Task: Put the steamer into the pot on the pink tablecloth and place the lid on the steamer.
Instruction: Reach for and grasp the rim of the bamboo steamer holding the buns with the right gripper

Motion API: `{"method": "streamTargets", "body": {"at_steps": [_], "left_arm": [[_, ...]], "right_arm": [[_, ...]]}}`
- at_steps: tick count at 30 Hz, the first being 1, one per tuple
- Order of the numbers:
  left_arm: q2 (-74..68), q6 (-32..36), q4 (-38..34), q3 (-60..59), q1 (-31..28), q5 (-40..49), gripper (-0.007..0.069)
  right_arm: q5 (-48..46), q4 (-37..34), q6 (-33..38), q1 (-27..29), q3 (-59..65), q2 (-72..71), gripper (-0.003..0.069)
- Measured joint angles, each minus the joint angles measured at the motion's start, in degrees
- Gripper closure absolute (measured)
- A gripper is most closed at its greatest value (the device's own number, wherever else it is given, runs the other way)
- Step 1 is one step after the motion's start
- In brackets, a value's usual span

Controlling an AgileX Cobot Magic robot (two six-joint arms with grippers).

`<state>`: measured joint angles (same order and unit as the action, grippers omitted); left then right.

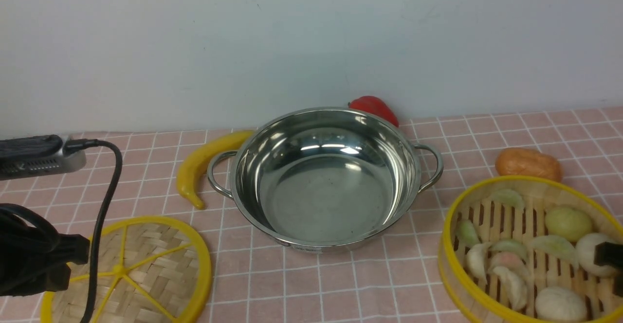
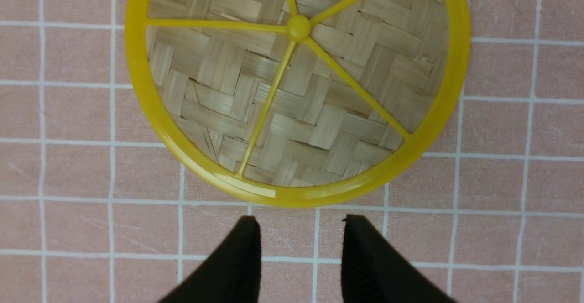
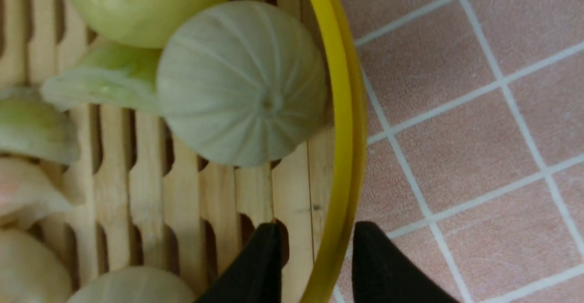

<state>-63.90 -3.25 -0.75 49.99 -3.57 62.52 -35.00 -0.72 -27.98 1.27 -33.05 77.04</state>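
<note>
In the front view, the pot (image 1: pixel 321 187) is seen empty at the middle of the pink tablecloth (image 1: pixel 340 284), by which the surface is covered. The steamer (image 1: pixel 489 218) is set well apart at the pot's right, and the lid (image 1: pixel 141 269) is laid flat at its left. A banana (image 1: pixel 204 165) is placed just beside the left handle, a red pepper (image 1: pixel 374 107) behind the pot, and a bread roll (image 1: pixel 528 164) behind the steamer. The left arm's wrist camera is seen at the left edge, and the scene is backed by a plain pale wall (image 1: pixel 311 41).

In the left wrist view, the left tool (image 2: pixel 301 223) is shown with its jaws apart over bare cloth, just short of the lid's rim; nothing is held.

In the right wrist view, the right tool (image 3: pixel 317 230) is shown with its jaws apart astride the steamer's yellow rim, one finger inside over the slats and one outside; the rim is not yet clamped. A bun (image 3: pixel 242 84) is seen near the inner finger. The grasp is judged to be the step in hand. The rim should be pinched squarely, clear of the bun. The basket should be kept level and centred before it is lowered, since the pot looks only slightly wider.
</note>
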Motion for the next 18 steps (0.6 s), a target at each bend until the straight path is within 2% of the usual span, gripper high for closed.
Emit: {"method": "streamTargets", "body": {"at_steps": [3,8,12,18], "left_arm": [[0.0,0.0,-0.07,0.0,0.0,0.0,0.0382],[0.0,0.0,-0.12,0.0,0.0,-0.56,0.0382],[0.0,0.0,-0.12,0.0,0.0,-1.08,0.0382],[0.0,0.0,-0.14,0.0,0.0,-1.08,0.0382]], "right_arm": [[0.56,0.05,-0.91,0.0,0.0,2.3,0.044],[1.83,0.72,-2.93,0.02,-0.26,3.86,0.0561],[0.85,3.76,-1.82,0.02,-0.88,4.16,0.0571],[-5.92,10.06,-1.99,0.02,-2.72,4.36,0.0583]]}}
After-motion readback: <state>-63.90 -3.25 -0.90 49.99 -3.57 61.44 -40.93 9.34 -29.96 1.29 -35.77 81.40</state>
